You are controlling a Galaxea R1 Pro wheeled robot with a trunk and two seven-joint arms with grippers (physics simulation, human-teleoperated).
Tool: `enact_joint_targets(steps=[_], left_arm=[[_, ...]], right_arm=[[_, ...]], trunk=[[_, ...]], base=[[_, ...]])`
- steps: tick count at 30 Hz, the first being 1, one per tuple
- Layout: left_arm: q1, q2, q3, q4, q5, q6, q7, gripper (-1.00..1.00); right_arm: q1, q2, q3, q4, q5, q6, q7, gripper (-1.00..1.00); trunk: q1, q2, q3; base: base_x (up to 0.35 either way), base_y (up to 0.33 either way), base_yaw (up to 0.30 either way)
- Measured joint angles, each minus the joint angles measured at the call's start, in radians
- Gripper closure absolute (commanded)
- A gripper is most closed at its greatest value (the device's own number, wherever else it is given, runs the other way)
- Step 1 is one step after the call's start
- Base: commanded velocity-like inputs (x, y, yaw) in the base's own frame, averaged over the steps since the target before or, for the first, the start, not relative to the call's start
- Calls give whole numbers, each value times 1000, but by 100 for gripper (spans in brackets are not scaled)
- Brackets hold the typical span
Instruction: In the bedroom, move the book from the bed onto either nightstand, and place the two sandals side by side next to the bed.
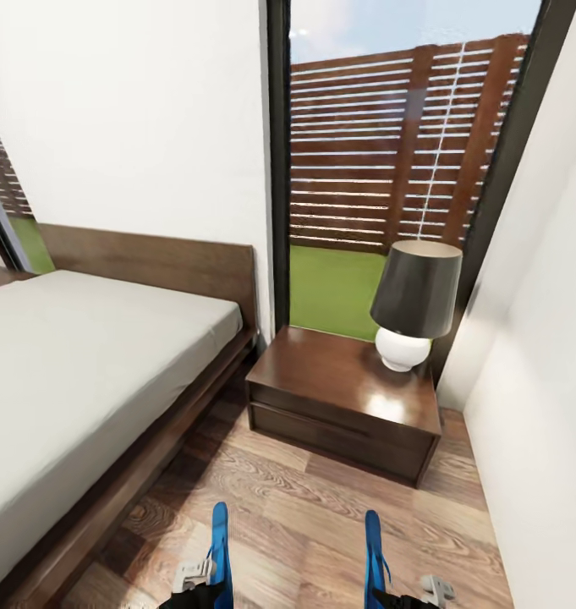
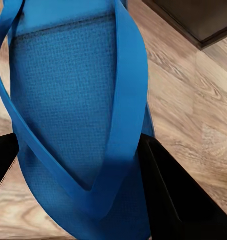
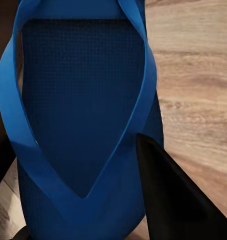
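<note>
I hold two bright blue sandals above the wood floor, toes pointing toward me. My left gripper (image 1: pixel 210 585) is shut on the left sandal (image 1: pixel 220 541), whose strap and sole lie between the black fingers (image 2: pixel 181 200). The right sandal (image 1: pixel 373 554) sits in my right gripper (image 1: pixel 403 595), which is shut on it with a black finger (image 3: pixel 176 200) against its edge. To the left lies the bed (image 1: pixel 85 364), a bare grey mattress in a dark wooden frame. The nightstand (image 1: pixel 330 376) stands straight ahead beside it. The book is out of view.
A lamp (image 1: pixel 414 300) with a dark shade and a white base stands on the nightstand's right rear corner. Behind it is a tall dark-framed window (image 1: pixel 389 169). A white wall (image 1: pixel 541 440) closes the right side. Plank floor (image 1: pixel 296 507) stretches between bed, nightstand and me.
</note>
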Motion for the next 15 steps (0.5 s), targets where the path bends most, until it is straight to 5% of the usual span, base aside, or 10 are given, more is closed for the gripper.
enact_joint_targets(steps=[15], left_arm=[[0,-1,0,0,0,-1,4,100]], right_arm=[[0,0,-1,0,0,0,0,100]], trunk=[[0,0,0]], base=[[27,-53,291]])
